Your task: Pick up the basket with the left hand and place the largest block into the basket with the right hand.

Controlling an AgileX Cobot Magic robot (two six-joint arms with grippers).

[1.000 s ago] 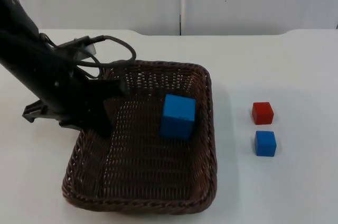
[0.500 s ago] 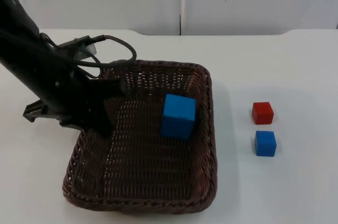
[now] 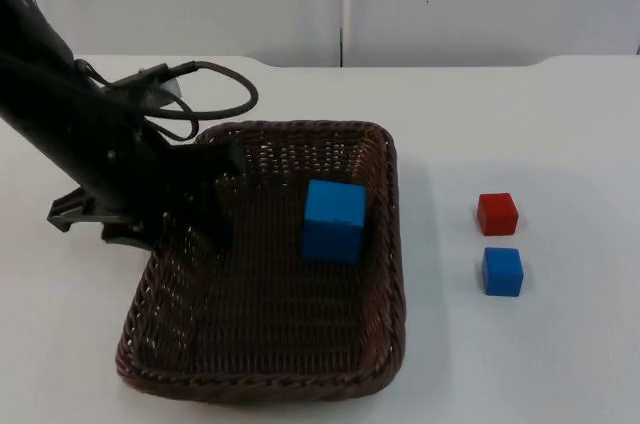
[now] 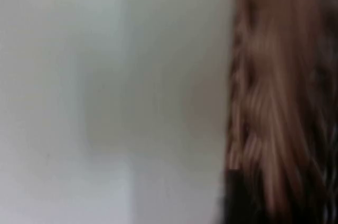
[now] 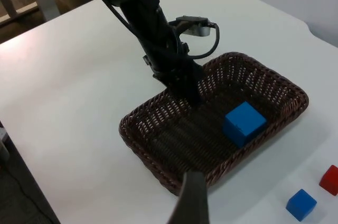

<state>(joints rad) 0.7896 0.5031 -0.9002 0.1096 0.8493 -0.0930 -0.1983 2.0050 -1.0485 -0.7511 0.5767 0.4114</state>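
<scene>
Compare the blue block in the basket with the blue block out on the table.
The large blue block is clearly bigger than the small blue block. The large one lies inside the wicker basket, which the left gripper is letting go of at its rim; the small one sits on the white table, next to a red block. Both are blue cubes.
</scene>
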